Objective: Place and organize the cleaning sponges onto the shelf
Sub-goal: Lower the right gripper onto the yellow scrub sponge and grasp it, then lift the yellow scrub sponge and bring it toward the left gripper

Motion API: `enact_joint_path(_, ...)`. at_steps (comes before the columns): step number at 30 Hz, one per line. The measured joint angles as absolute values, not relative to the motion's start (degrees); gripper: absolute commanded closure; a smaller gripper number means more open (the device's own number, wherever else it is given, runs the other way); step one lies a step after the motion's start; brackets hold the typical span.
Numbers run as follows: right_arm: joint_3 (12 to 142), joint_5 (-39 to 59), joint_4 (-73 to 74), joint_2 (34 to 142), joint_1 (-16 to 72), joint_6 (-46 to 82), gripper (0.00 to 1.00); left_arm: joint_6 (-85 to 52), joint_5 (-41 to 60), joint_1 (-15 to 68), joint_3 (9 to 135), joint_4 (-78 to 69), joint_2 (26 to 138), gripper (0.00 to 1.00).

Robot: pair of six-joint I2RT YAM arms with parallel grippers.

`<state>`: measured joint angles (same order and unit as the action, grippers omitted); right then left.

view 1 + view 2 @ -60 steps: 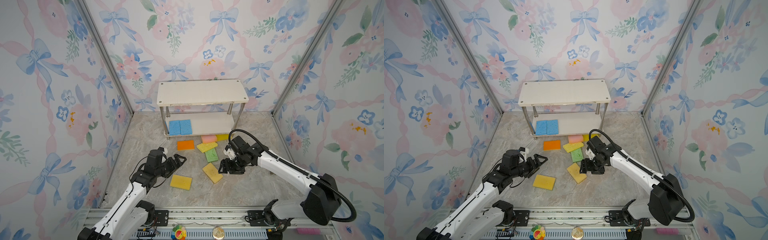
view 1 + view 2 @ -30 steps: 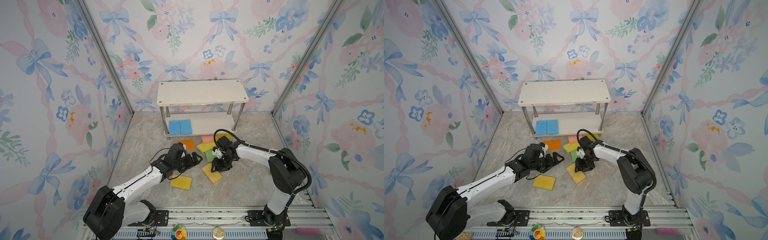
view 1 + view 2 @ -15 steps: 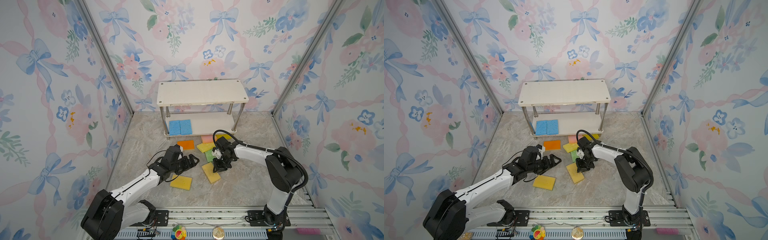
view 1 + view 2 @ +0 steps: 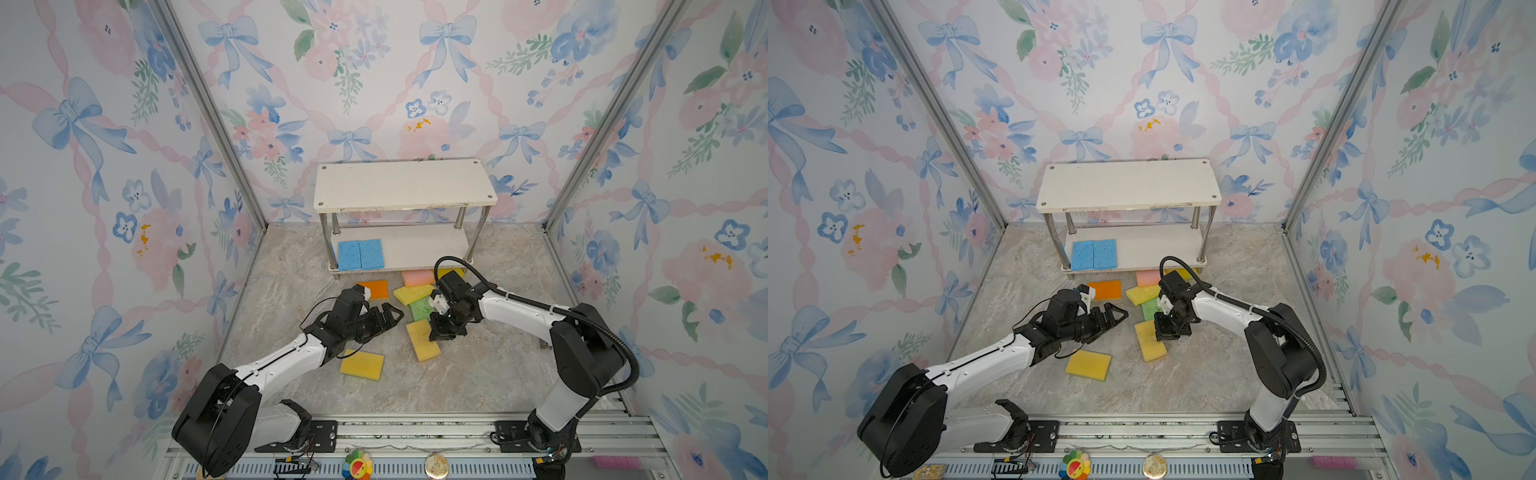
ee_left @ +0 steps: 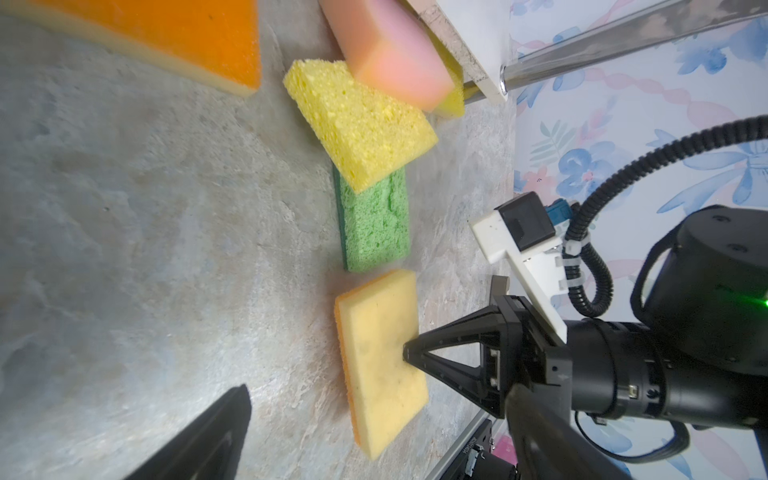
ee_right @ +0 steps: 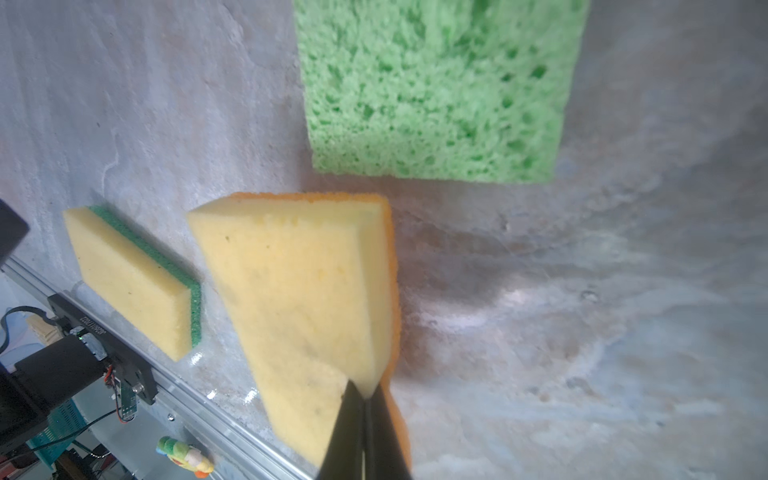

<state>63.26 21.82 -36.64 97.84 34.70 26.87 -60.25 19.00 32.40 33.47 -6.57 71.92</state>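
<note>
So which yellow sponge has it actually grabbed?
The orange-backed sponge beside the green sponge: the right hand is shut on its edge. The green-backed sponge lies free.

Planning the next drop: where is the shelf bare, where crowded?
Top board is bare; lower board is free between the blue sponges and its right legs. Crowded: the floor in front, under the sponge pile.

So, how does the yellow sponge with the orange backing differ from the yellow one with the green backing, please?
The orange-backed yellow sponge is pinched at one edge by the right gripper; the green-backed yellow sponge lies free. In a top view the orange-backed one points toward the white shelf, the green-backed one lies crosswise. Both are flat, yellow, rectangular.
</note>
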Motion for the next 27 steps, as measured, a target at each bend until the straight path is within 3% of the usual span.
enact_joint_path(11, 65.21, 28.4, -37.8, 91.29, 26.61, 26.76, 0.99, -63.92, 21.47, 36.84, 36.38, -17.39, 80.66, 0.03)
enact_joint_path(16, 66.89, 33.1, -37.8, 90.96, 26.28, 26.55, 0.98, -64.18, 21.93, 38.52, 41.45, -19.16, 84.6, 0.08)
enact_joint_path(19, 67.51, 35.53, -37.71, 90.56, 26.28, 26.55, 0.98, -64.49, 21.93, 38.52, 43.33, -20.14, 85.12, 0.17)
enact_joint_path(23, 67.83, 38.24, -37.12, 89.56, 26.28, 26.55, 0.98, -64.82, 21.91, 38.52, 44.6, -21.47, 86.0, 0.42)
enact_joint_path(26, 67.92, 39.55, -37.01, 89.12, 26.28, 26.52, 0.98, -65.1, 21.93, 38.52, 44.62, -21.8, 86.46, 0.63)
enact_joint_path(27, 67.94, 39.94, -36.95, 89.12, 26.28, 26.52, 0.98, -65.17, 21.89, 38.52, 44.62, -21.78, 86.59, 0.75)
